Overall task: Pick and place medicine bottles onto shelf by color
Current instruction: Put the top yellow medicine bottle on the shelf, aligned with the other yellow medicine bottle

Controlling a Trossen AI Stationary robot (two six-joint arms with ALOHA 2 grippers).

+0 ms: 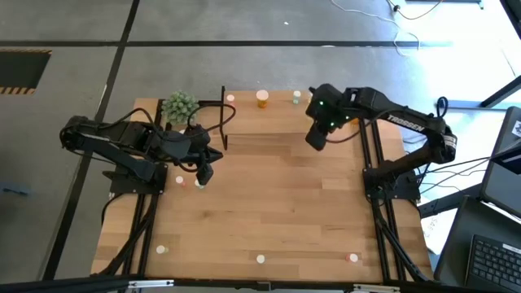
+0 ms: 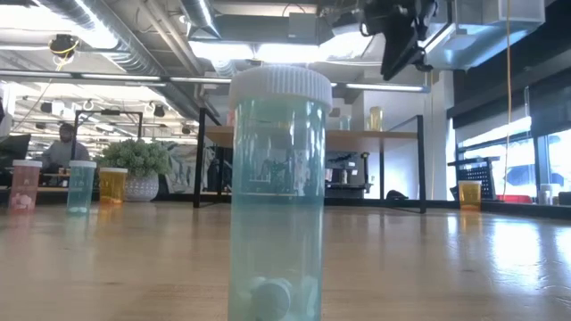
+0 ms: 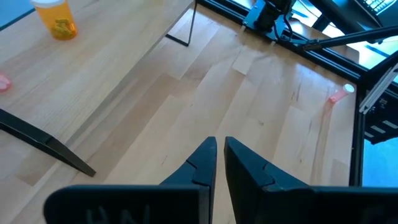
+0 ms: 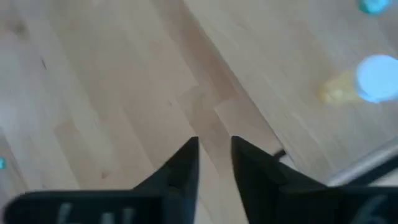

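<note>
From above, the shelf stands at the far middle of the tabletop, with four bottles on it, one of them hidden by the right arm: a small pale-capped one near its left end, a bigger orange bottle in the middle and a small green one to the right. A plant sits at the far left. The left pincer hangs high over the tabletop on the left, seen beside a small bottle; the right pincer hangs above the shelf's near right part, holding nothing. More small bottles stand along the near edge, one at the left, one in the middle and a red one on the right. At tabletop level, a blue-green bottle with pills in it fills the foreground; a pink, a blue-green and an orange bottle stand at the left by the plant, another orange one at the right, and the shelf behind carries bottles. The right pincer hangs above the shelf. The left wrist camera shows the left pincer pressed together and empty, the orange bottle on the shelf and a pink bottle far off. The right wrist camera shows the right pincer slightly spread, empty, over wood, with a blurred orange bottle beyond.
</note>
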